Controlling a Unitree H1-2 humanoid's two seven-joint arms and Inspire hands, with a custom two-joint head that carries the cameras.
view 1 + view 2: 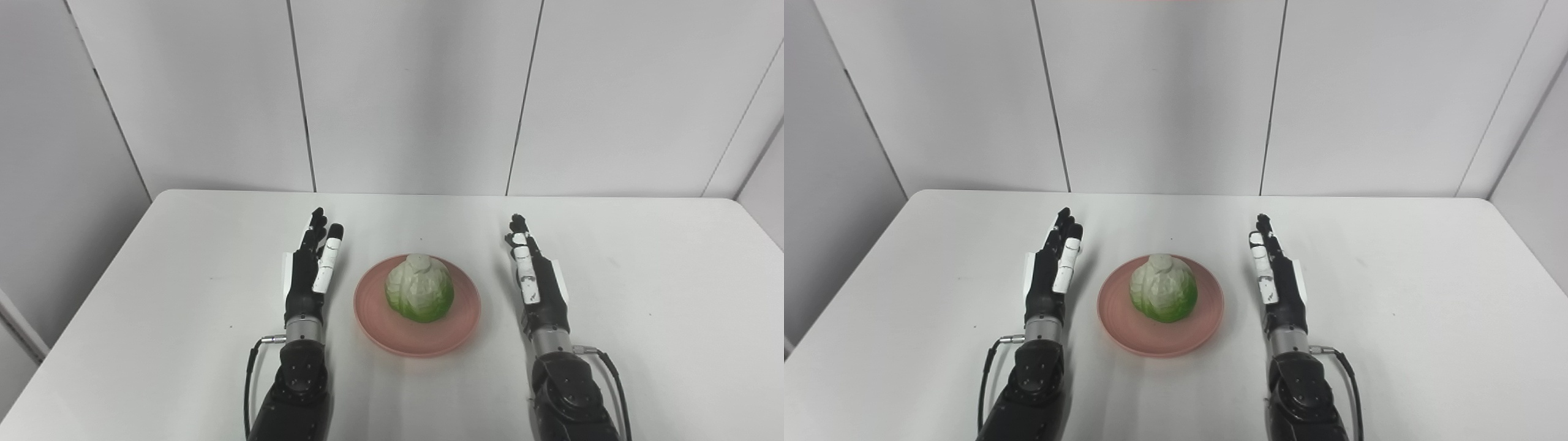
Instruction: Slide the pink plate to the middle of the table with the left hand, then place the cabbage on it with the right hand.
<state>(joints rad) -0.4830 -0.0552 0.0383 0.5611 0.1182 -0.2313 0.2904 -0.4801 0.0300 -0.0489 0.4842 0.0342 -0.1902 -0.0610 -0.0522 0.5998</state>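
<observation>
A pink plate (pixel 450 337) lies near the middle of the white table (pixel 184 257). On it rests a pale green cabbage (pixel 419 289), stem end up. My left hand (pixel 313 264) stands edge-on to the left of the plate, fingers straight and close together, holding nothing, a small gap from the rim. My right hand (pixel 534 275) stands the same way to the right of the plate, further from the rim, also holding nothing. In the right eye view the cabbage (pixel 1162 289) sits between the left hand (pixel 1053 269) and the right hand (pixel 1277 275).
Grey wall panels (pixel 404 92) stand behind the table's far edge. Thin cables (pixel 250 373) loop from both wrists above the table's near part.
</observation>
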